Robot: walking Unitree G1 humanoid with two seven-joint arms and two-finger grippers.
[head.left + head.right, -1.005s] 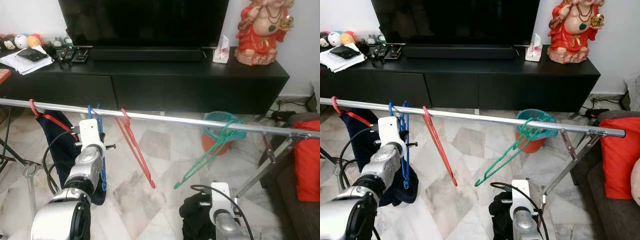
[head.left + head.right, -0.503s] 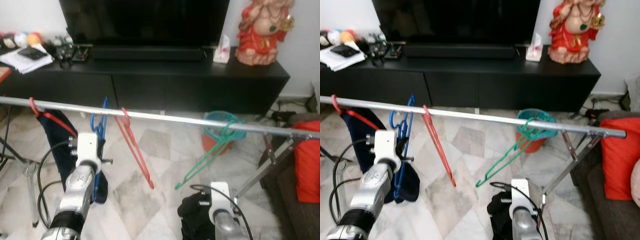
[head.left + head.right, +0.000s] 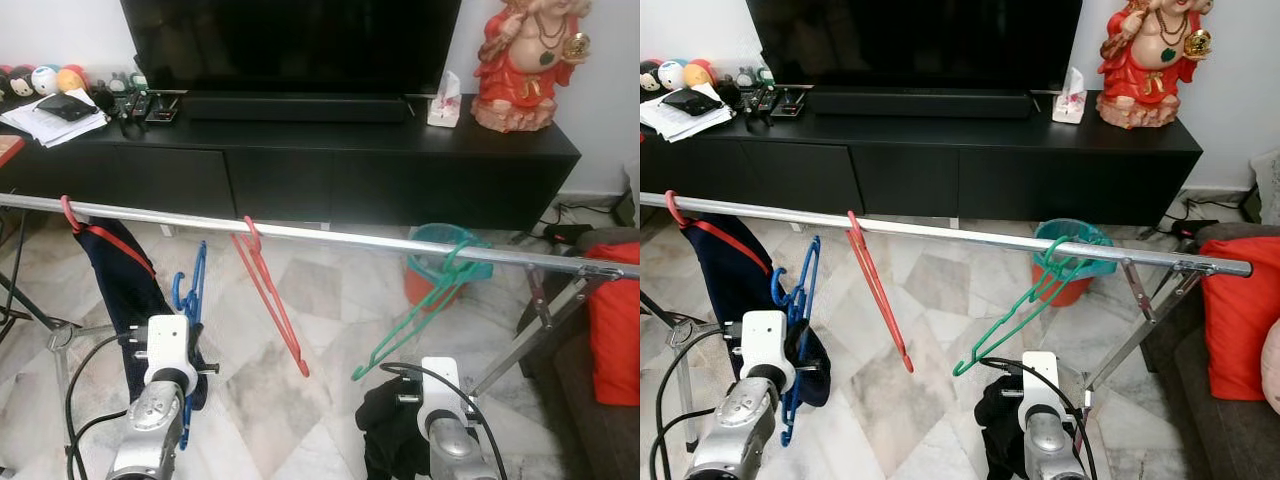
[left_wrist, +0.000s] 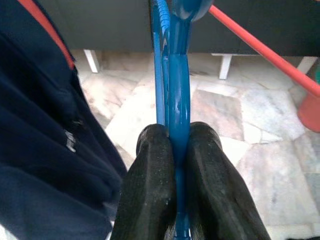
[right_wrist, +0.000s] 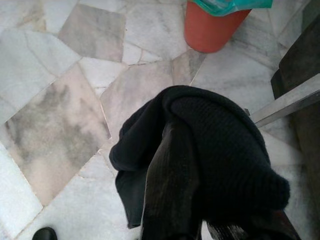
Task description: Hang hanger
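A silver rail [image 3: 330, 237] crosses in front of me. On it hang a red hanger [image 3: 270, 305], a green hanger [image 3: 420, 315] and, at the far left, a red hanger carrying a navy garment [image 3: 120, 275]. My left gripper [image 4: 176, 135] is shut on a blue hanger [image 3: 190, 295], which it holds below the rail, its hook clear of the bar, between the navy garment and the red hanger. Low at the right, my right gripper [image 5: 195, 210] is shut on a black cloth [image 5: 220, 145] that drapes over its fingers.
Behind the rail stands a black TV cabinet [image 3: 400, 170] with a TV [image 3: 290, 45] and a red statue [image 3: 525, 65]. An orange bin [image 3: 425, 275] sits on the marble floor. The rack's legs [image 3: 540, 325] and a red cushion [image 3: 615, 320] are at the right.
The blue hanger was hooked over the rail a second ago; my left arm has drawn down and back with it, so the hanger is off the bar. The right arm has stayed put.
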